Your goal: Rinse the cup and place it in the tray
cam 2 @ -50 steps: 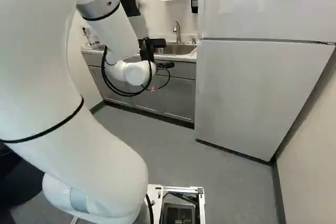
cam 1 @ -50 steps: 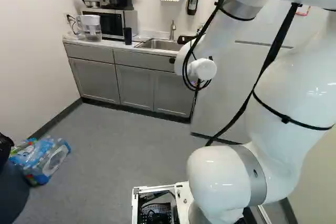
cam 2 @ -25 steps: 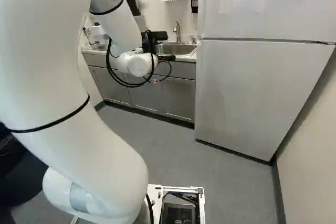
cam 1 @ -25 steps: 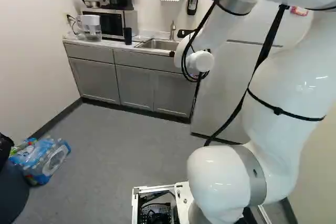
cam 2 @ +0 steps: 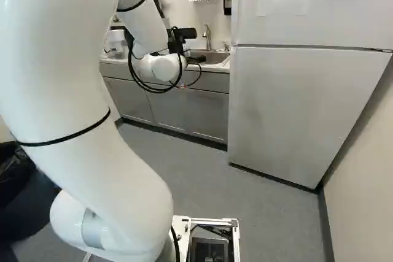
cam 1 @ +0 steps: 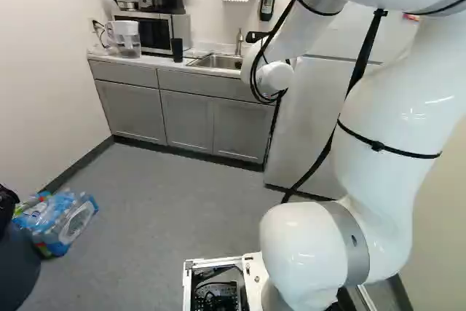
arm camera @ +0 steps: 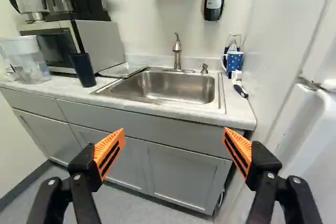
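Black gripper [cam 2: 177, 42] with orange-padded fingers [arm camera: 109, 150] spread wide, gripping nothing, steel sink [arm camera: 164, 86] at its twelve o'clock, navy tumbler [arm camera: 82, 70] at eleven, star-patterned mug [arm camera: 234, 62] at one

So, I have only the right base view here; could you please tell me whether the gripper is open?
Observer: Yes, the wrist view shows the gripper open, with nothing between its orange pads.
Operator: Thank you; do you see a cup that my arm may be hiding from me?
Observer: A dark cup stands on the counter by the microwave.
Operator: And is there anything past the sink, on the fridge side?
Observer: A blue patterned mug is on the counter there, between the sink and the fridge.
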Robot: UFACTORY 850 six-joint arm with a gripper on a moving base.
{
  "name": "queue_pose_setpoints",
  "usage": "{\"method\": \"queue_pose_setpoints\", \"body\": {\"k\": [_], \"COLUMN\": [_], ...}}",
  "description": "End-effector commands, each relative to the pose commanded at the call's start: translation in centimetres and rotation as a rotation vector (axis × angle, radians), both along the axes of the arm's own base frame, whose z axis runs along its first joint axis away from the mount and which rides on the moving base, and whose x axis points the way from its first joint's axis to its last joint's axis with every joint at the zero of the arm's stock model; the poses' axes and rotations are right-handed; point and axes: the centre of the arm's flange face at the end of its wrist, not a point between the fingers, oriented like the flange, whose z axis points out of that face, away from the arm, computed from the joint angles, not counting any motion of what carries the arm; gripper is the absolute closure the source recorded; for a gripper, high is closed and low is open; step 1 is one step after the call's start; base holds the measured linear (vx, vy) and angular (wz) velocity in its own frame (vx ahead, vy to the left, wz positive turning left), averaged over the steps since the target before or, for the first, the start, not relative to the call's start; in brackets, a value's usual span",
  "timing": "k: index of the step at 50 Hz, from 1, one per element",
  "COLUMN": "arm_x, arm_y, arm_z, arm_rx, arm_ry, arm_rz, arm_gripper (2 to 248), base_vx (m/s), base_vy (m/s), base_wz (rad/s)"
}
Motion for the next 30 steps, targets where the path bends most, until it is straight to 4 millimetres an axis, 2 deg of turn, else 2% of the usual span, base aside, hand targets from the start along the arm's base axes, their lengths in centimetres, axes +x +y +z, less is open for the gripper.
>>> {"method": "queue_pose_setpoints", "body": {"k": [30], "arm_x": [4.0], "arm_y": [0.0], "arm_z": [2.6], "arm_rx": [-0.001], "arm_ry": [-0.012], "arm_rz": [0.002], "arm_gripper": [3], "base_vx": [0.0], "base_vy": [0.0], "base_wz": [0.0]}}
